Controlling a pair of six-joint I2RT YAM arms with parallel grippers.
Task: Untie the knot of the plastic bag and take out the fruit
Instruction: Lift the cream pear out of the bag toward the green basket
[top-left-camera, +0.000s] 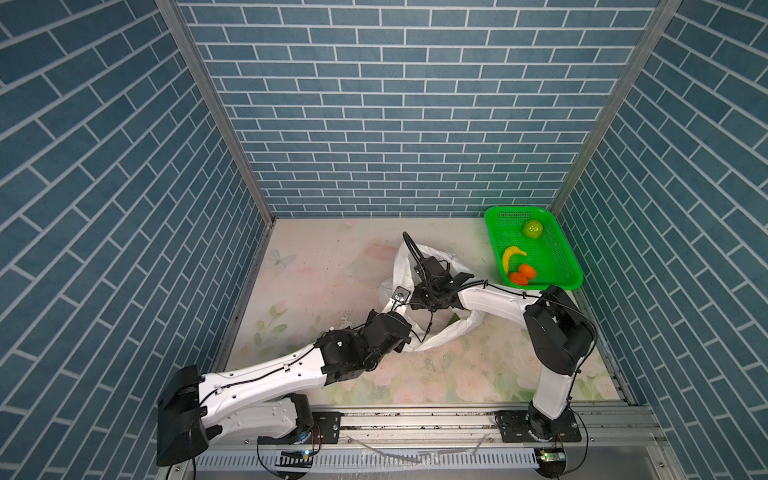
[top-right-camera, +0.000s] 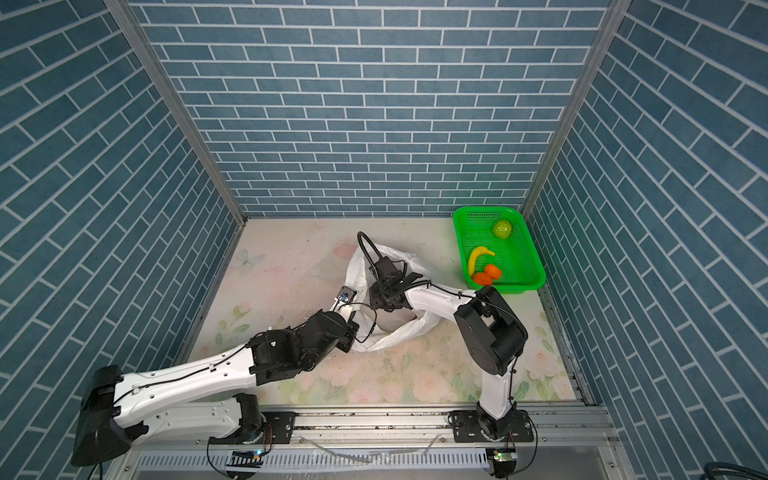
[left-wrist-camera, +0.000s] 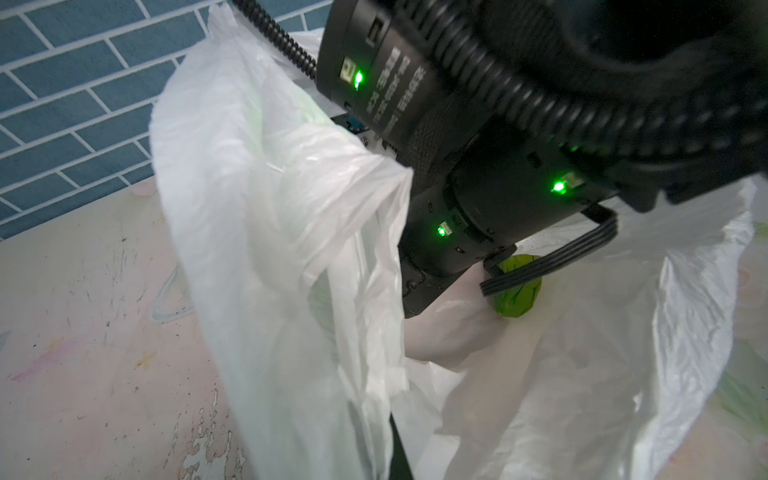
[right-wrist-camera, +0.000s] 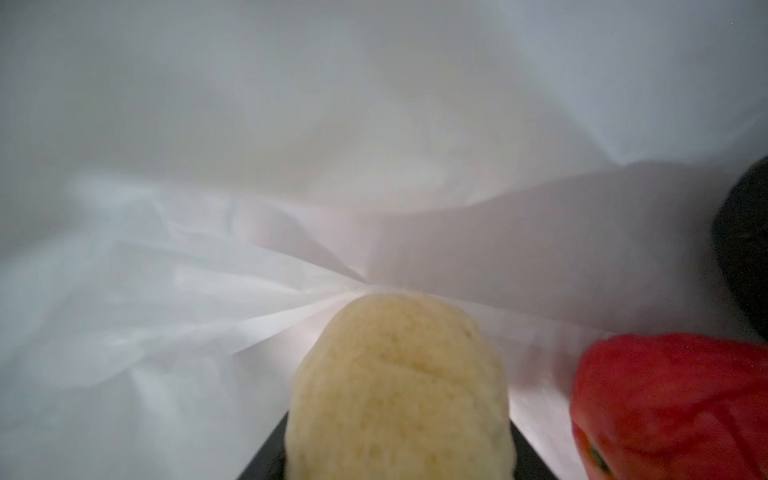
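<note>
The plastic bag (top-left-camera: 446, 334) lies mid-worktop (top-left-camera: 316, 282) with its mouth open. Inside it I see my right gripper (right-wrist-camera: 397, 449) closed around the whitish knobbly fruit (right-wrist-camera: 399, 386), a dark finger against each side. A red piece (right-wrist-camera: 673, 403) sits just beside it and a dark oval piece (right-wrist-camera: 744, 245) lies near the bag wall. My left gripper (left-wrist-camera: 397, 451) is clamped on the bag's rim, holding the film up. Well apart, in the far right corner, the green basket (top-left-camera: 555, 259) holds a banana (top-left-camera: 511, 255), a green round fruit (top-left-camera: 532, 229) and two orange pieces (top-left-camera: 528, 271).
</note>
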